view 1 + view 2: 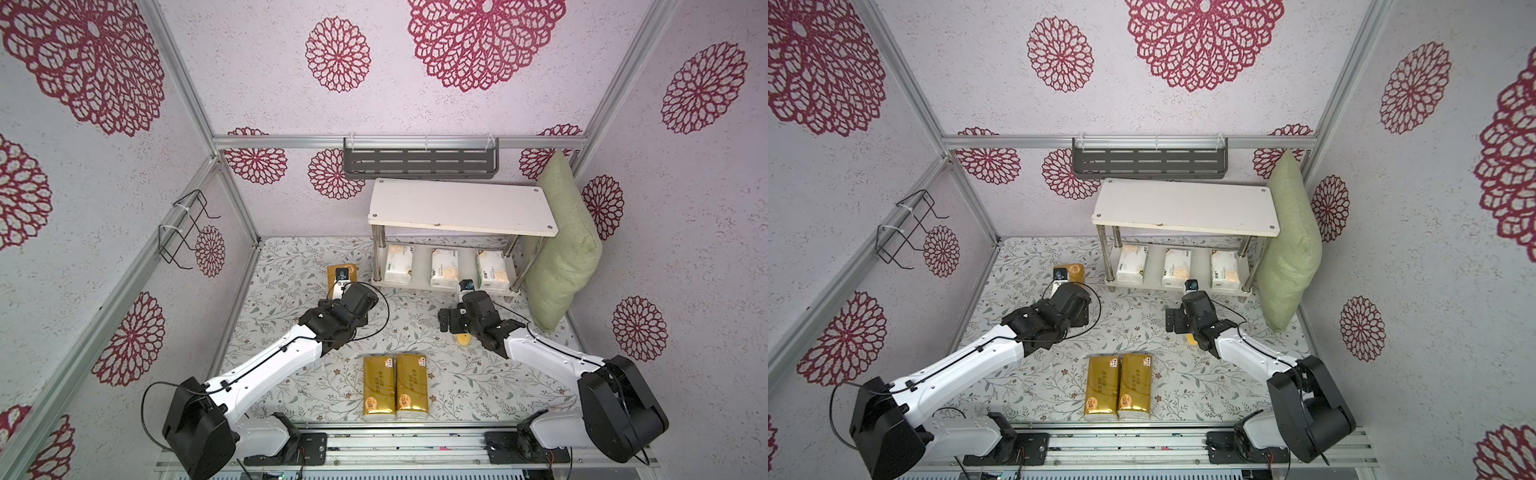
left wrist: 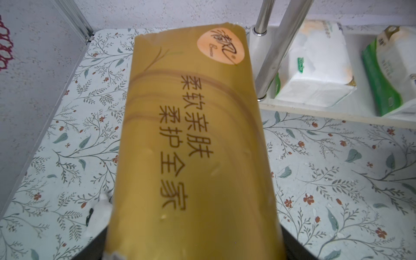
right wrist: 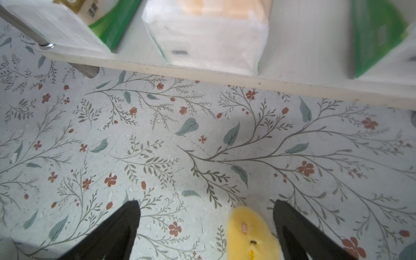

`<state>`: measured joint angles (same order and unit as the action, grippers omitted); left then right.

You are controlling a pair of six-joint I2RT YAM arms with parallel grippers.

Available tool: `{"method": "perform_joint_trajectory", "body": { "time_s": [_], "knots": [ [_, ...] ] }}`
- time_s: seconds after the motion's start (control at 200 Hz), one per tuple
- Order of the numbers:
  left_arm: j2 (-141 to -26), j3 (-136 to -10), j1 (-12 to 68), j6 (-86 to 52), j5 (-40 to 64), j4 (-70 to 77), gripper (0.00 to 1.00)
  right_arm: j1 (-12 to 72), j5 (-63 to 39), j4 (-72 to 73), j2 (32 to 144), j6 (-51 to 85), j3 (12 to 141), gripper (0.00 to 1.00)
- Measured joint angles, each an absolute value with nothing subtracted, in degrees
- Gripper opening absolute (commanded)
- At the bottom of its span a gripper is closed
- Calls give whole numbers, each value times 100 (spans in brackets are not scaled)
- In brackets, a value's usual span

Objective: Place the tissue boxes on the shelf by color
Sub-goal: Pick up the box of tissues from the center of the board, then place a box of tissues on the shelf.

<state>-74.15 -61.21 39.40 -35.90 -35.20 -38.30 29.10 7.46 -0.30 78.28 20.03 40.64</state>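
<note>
Beside the low white two-tier shelf (image 1: 461,205), left gripper (image 1: 340,287) jaws clamped a shiny gold tissue pack (image 2: 191,135); right gripper (image 3: 207,202) jaws stood wide apart.

Gold pack (image 2: 191,146) hides left jaws — yellow lump (image 3: 252,234) cut off at the edge.

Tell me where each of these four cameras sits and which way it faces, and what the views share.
Both top views: high above the robot's base, looking down at the shelf; left arm and right arm show.
Left wrist: on the left arm, looking along the gold tissue pack in the barely seen left end effector, toward the shelf.
Right wrist: looking down at the table; the open right end effector shows, yellow lump by one finger.
Shared: both wrist views catch the white tissue packs on the lower board.
</note>
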Motion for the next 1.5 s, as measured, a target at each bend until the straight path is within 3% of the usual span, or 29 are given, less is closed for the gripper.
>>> {"method": "perform_joint_trajectory", "body": {
  "time_s": [0.625,1.105,1.501],
  "knots": [
    [-7564,-8753,3251,-2418,-2770,-4840,79,2910,749,-80,7776,1997,4064,99],
    [-8567,-10661,3028,-1789,-1973,-4869,79,2910,744,-78,7773,2001,4064,99],
    [-9594,-11207,3022,-1732,-1210,-4204,79,2910,738,-71,7773,2008,4053,99]
  ]
}}
